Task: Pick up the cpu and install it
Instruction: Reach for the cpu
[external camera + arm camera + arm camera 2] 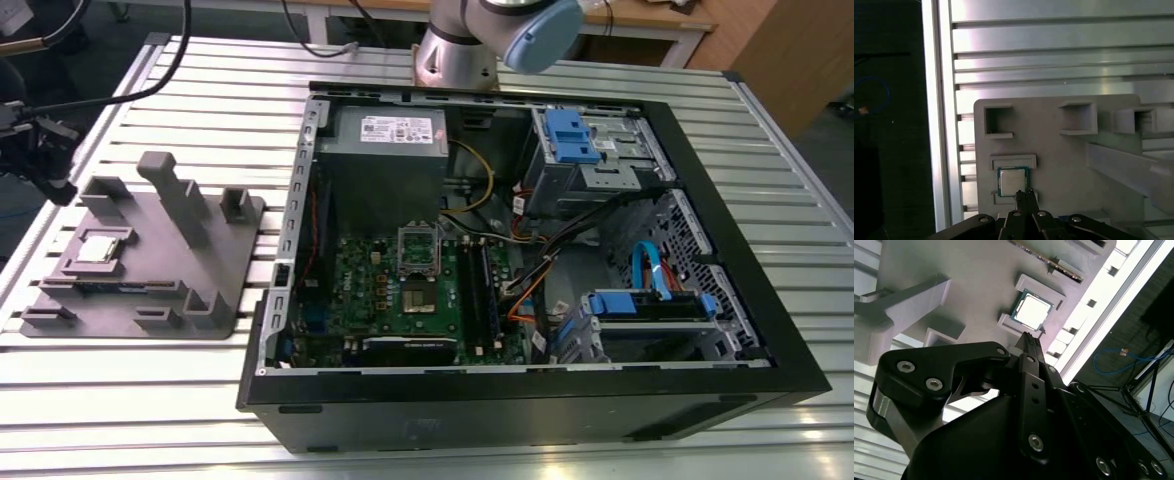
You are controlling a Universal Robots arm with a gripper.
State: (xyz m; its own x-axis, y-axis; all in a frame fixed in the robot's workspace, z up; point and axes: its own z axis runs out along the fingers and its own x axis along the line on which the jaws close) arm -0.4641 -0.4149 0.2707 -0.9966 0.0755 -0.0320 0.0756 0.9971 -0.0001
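Pick-up step in hand: gripper [1024, 194] hovering over cpu [1013, 181], jaws pressed together, apparently not touching. Cpu lying flat in grey fixture [1069, 165] pocket, outside computer case [534, 400]. Grasp seemingly calling for jaws spreading past chip edges.

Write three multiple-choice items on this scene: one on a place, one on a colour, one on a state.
1. Where does the cpu lie? A in a socket; B in a recess of the grey tray; C on the bare table slats.
2. What colour are the drive brackets in the computer case? A blue; B red; C yellow.
3. The computer case is: A closed; B wrapped up; C open, insides showing.

1 B: both wrist views show the cpu framed on the tray.
2 A: they show blue in the exterior view.
3 C: the green board is in plain sight.
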